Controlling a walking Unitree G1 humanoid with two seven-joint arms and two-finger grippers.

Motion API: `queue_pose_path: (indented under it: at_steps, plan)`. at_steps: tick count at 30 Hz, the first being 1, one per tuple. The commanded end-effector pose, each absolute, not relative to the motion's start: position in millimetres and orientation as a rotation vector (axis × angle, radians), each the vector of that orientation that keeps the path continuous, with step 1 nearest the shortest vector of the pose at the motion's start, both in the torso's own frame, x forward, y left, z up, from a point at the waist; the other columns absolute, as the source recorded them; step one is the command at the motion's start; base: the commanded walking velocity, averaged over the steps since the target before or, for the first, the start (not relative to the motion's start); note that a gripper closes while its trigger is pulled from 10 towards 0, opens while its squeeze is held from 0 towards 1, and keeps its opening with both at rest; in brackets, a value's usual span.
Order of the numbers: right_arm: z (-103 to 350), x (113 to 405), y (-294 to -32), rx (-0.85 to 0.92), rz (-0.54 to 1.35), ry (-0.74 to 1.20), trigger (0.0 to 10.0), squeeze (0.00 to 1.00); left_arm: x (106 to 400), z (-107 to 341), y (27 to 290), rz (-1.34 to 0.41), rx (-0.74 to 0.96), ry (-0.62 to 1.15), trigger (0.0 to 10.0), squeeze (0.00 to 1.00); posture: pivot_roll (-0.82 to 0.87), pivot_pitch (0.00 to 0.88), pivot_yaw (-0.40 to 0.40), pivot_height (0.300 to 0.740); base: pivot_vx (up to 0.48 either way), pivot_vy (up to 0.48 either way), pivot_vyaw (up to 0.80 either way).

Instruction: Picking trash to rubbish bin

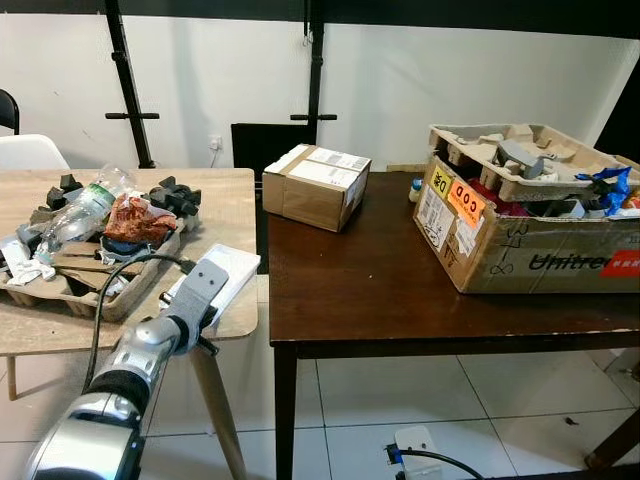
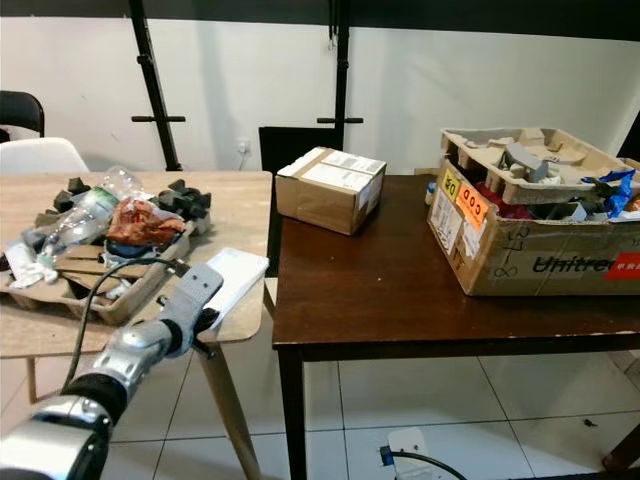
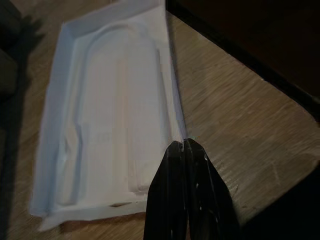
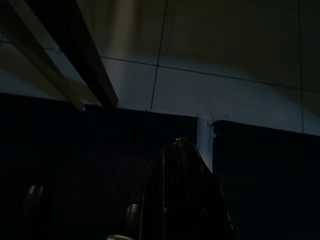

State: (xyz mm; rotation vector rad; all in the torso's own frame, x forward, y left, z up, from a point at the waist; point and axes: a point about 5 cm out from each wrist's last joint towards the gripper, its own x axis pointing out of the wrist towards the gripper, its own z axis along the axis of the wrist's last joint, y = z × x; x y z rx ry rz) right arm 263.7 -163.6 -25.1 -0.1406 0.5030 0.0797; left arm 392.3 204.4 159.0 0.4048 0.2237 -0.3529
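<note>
White plastic tray lies just beside left gripper — fingers pressed together, holding nothing.

The white moulded tray lies at the near right corner of the pale, wood-grained table, with the black fingertips of the left gripper at its edge. A grey-brown pulp tray near the left edge carries a clear bottle with a green label, an orange-red wrapper and black foam pieces. The dark brown table bears a tan box with white labels and a brown carton with orange and yellow stickers, black lettering and a red patch.
</note>
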Motion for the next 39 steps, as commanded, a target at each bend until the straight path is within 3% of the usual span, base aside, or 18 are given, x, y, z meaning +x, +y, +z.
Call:
queue_pose_path:
  at_steps: [1, 3, 8, 9, 19, 25, 31, 39]
  plan:
    - [-29, 261, -165, -0.139, 0.075, 0.532, 10.0, 0.0, 384, 142, 201, -0.421, 0.308, 0.245, 0.0, 0.0, -0.01, 0.119, -0.042, 0.74, 0.0, 0.0, 0.0]
    - [-28, 262, -165, -0.138, 0.075, 0.527, 10.0, 0.0, 383, 157, 189, -0.549, 0.22, 0.107, 0.0, 0.0, 0.0, 0.113, -0.042, 0.74, 0.0, 0.0, 0.0]
    - [-27, 263, -164, -0.137, 0.076, 0.525, 10.0, 0.0, 378, 167, 177, -0.678, 0.111, 0.016, 0.0, 0.0, 0.0, 0.101, -0.043, 0.74, 0.0, 0.0, 0.0]
    - [-27, 264, -163, -0.137, 0.077, 0.523, 10.0, 0.0, 372, 172, 170, -0.782, 0.054, -0.04, 0.0, 0.0, 0.0, 0.101, -0.043, 0.74, 0.0, 0.0, 0.0]
    - [-28, 262, -163, -0.133, 0.076, 0.525, 10.0, 0.0, 360, 180, 158, -0.947, -0.015, -0.109, 0.0, 0.0, 0.0, 0.104, -0.044, 0.74, 0.0, 0.0, 0.0]
    - [-29, 261, -163, -0.132, 0.075, 0.528, 10.0, 0.0, 356, 181, 157, -1.005, -0.014, -0.1, 0.0, 0.0, 0.01, 0.105, -0.044, 0.74, 0.0, 0.0, 0.0]
    - [-29, 261, -164, -0.131, 0.073, 0.528, 10.0, 0.0, 339, 183, 154, -1.179, -0.027, -0.048, 0.0, 0.0, 0.01, 0.107, -0.043, 0.74, 0.0, 0.0, 0.0]
    - [-28, 262, -165, -0.131, 0.072, 0.525, 10.0, 0.0, 307, 171, 152, -1.475, 0.048, 0.153, 0.0, 0.0, 0.01, 0.106, -0.042, 0.74, 0.0, 0.0, 0.0]
